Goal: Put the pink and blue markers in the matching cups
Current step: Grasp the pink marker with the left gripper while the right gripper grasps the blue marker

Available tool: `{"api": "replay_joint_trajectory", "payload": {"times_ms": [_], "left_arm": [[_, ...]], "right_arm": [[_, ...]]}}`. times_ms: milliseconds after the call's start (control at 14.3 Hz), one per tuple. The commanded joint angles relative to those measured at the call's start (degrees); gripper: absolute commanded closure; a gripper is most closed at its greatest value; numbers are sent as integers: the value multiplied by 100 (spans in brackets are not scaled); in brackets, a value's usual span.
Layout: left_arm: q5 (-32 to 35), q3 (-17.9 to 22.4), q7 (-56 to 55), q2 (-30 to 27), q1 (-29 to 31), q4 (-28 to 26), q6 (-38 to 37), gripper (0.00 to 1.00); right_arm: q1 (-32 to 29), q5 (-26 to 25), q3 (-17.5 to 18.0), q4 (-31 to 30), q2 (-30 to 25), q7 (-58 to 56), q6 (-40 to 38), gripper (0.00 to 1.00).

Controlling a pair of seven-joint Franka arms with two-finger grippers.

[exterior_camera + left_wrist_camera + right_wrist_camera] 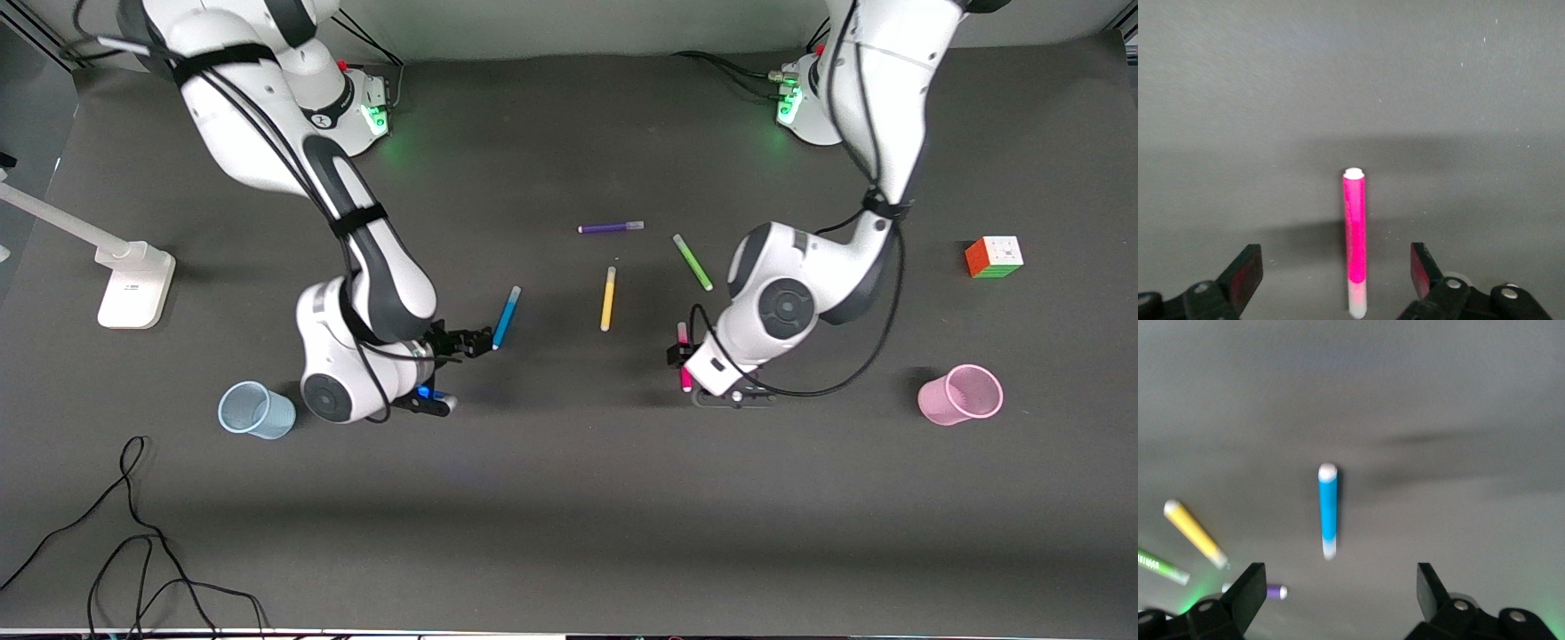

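Note:
The pink marker point(685, 379) lies on the dark table, partly hidden under my left gripper point(680, 356). In the left wrist view the left gripper point(1335, 272) is open, with the pink marker point(1353, 233) lying between its fingers and touching neither. The blue marker point(507, 317) lies toward the right arm's end. My right gripper point(474, 341) is open and empty beside its nearer end. In the right wrist view the blue marker point(1328, 510) lies just ahead of the right gripper point(1338, 590). The pale blue cup point(256, 410) and the pale pink cup point(960, 394) stand upright at opposite ends.
A purple marker point(611, 228), a yellow marker point(608, 299) and a green marker point(692, 261) lie mid-table between the arms. A colour cube point(994, 257) sits farther from the camera than the pink cup. A white stand point(133, 284) and loose cables point(133, 533) are at the right arm's end.

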Motion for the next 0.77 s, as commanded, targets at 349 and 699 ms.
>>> {"api": "replay_joint_trajectory", "payload": {"times_ms": [349, 699], "left_arm": [[12, 97, -92, -95, -297, -546, 647, 31], [21, 97, -66, 54, -314, -546, 867, 31]], "right_arm": [[183, 556, 97, 173, 650, 143, 705, 1], [183, 565, 97, 120, 659, 144, 714, 18]]}}
